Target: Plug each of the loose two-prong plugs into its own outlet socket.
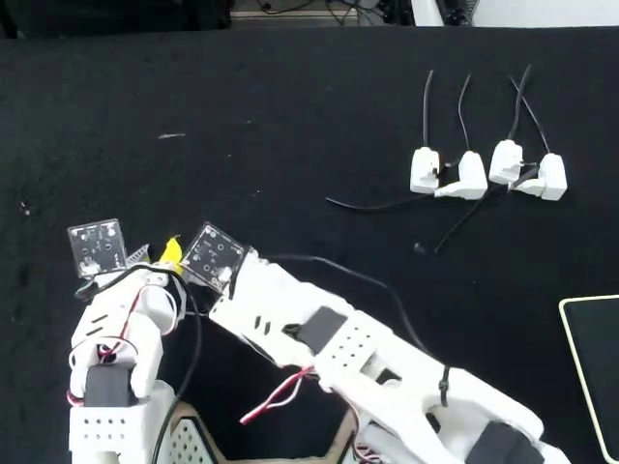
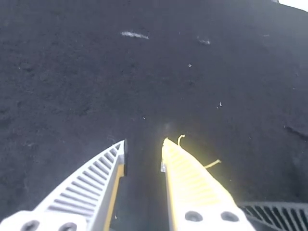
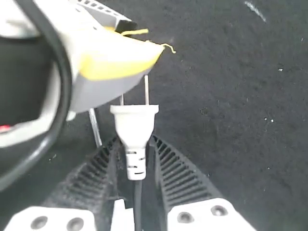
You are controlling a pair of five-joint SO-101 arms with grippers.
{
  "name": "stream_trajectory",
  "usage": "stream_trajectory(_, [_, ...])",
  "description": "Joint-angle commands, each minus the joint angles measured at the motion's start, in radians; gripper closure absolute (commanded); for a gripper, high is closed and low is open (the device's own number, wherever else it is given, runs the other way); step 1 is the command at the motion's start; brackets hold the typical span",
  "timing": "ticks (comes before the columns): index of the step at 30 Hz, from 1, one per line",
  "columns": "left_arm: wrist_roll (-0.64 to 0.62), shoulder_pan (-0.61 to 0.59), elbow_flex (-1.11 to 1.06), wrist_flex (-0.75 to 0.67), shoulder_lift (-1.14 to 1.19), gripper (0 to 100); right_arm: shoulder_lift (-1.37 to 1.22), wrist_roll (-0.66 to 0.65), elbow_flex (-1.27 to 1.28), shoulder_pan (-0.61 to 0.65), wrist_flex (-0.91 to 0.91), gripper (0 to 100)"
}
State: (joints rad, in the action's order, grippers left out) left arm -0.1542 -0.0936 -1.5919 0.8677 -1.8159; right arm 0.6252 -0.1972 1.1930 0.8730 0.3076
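Two arms are seen at the lower edge of the high view, on a black tabletop (image 1: 290,126). The right end effector (image 3: 134,140) is clamped on a white two-prong plug (image 3: 134,120), held by its body w/ both prongs pointing away from the wrist. The prong tips are just beside the yellow finger (image 3: 115,60) of the left end effector (image 2: 144,142); contact can't be told. The left end effector's fingers are set slightly apart w/ nothing between them, over bare tabletop, at lower left of the high view (image 1: 170,254). Square circuit boards (image 1: 97,246) are seen at lower left, one by each wrist. A black cord (image 1: 358,278) is seen curving alongside the right arm, approx. centre-bottom. Four white connector pieces (image 1: 469,176) are laid at upper right in two touching pairs, each w/ a thin black cord running toward the top edge; plugs vs. sockets can't be told. A dark slab (image 1: 592,358) w/ a pale rim is cut off by the right edge.
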Motion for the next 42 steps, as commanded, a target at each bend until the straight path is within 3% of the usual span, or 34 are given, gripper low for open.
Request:
stream_trajectory(1, [0.014,0.028,0.010,-0.026,-0.008,87,0.059,0.009,-0.008,0.025,-0.009,98.8])
stream_trajectory(8, [0.014,0.028,0.007,-0.020,-0.008,87,0.128,0.021,0.013,0.025,-0.008,98.8])
stream_trajectory(13, [0.014,0.028,0.007,-0.020,-0.008,87,0.226,0.115,0.053,0.025,-0.015,98.8])
stream_trajectory(22, [0.014,0.044,-0.002,-0.021,-0.008,87,0.262,0.123,0.070,0.026,-0.015,98.8])
stream_trajectory(30, [0.014,0.056,-0.007,-0.020,-0.008,87,0.260,-0.003,0.076,-0.091,0.100,98.8])
stream_trajectory(36, [0.014,0.056,-0.005,-0.020,-0.008,87,0.259,-0.072,0.053,-0.101,0.235,98.8])
stream_trajectory(42, [0.014,0.056,-0.002,-0.020,-0.008,87,0.140,-0.110,0.030,-0.190,0.247,98.8])
